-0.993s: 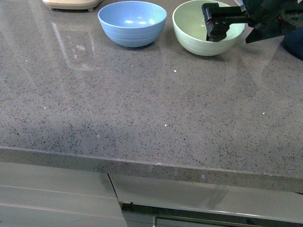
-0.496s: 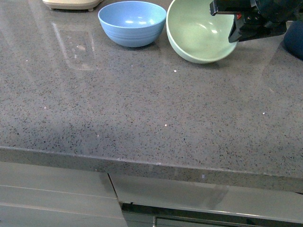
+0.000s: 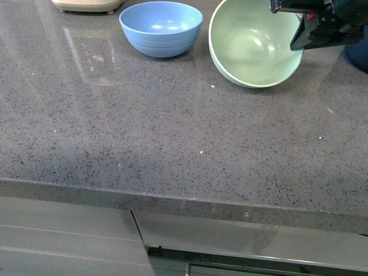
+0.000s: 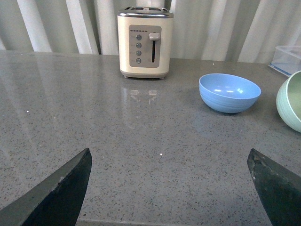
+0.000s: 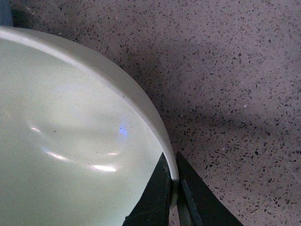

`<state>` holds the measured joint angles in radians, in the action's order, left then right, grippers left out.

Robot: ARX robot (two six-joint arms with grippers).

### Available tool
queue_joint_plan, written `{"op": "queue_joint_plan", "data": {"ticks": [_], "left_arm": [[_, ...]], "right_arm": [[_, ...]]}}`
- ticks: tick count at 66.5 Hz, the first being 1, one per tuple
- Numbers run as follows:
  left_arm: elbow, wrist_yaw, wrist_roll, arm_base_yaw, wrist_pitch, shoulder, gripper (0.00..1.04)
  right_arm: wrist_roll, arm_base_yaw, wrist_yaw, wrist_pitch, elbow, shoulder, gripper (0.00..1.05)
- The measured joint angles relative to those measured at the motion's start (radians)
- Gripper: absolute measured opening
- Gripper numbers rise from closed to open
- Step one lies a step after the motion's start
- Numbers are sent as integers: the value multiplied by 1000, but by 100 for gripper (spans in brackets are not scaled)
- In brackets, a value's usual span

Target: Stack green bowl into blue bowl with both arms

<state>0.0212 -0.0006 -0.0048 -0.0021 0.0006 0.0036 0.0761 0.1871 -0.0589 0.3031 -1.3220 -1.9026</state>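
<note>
The pale green bowl (image 3: 253, 46) hangs tilted above the counter at the back right, its opening turned toward me. My right gripper (image 3: 299, 26) is shut on its right rim; in the right wrist view the two dark fingers (image 5: 155, 202) pinch the rim of the green bowl (image 5: 70, 132) from both sides. The light blue bowl (image 3: 160, 27) stands upright on the counter just left of it, also seen as the blue bowl (image 4: 229, 92) in the left wrist view. My left gripper (image 4: 169, 188) is open over bare counter, well short of both bowls.
A cream toaster (image 4: 145, 41) stands at the back left of the grey speckled counter (image 3: 172, 126). A dark blue object (image 3: 357, 54) sits at the right edge behind the right arm. A clear box (image 4: 288, 59) lies far right.
The green bowl has been lifted off the counter by its right rim and tipped, its opening now facing me; it has shifted slightly right since half a second ago.
</note>
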Motion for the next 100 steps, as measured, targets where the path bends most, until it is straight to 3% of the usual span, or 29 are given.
{"op": "queue_joint_plan", "data": {"ticks": [16, 30, 46, 100], "left_arm": [[0, 0, 0, 0, 0, 0, 98], [0, 0, 0, 0, 0, 0, 98], [0, 0, 0, 0, 0, 0, 98], [0, 0, 0, 0, 0, 0, 98]], "right_arm": [[-21, -4, -6, 61, -56, -2, 1], [-79, 25, -35, 243, -502, -154, 1], [-119, 76, -41, 364, -790, -248, 1], [-140, 214, -52, 369, -803, -319, 1]]}}
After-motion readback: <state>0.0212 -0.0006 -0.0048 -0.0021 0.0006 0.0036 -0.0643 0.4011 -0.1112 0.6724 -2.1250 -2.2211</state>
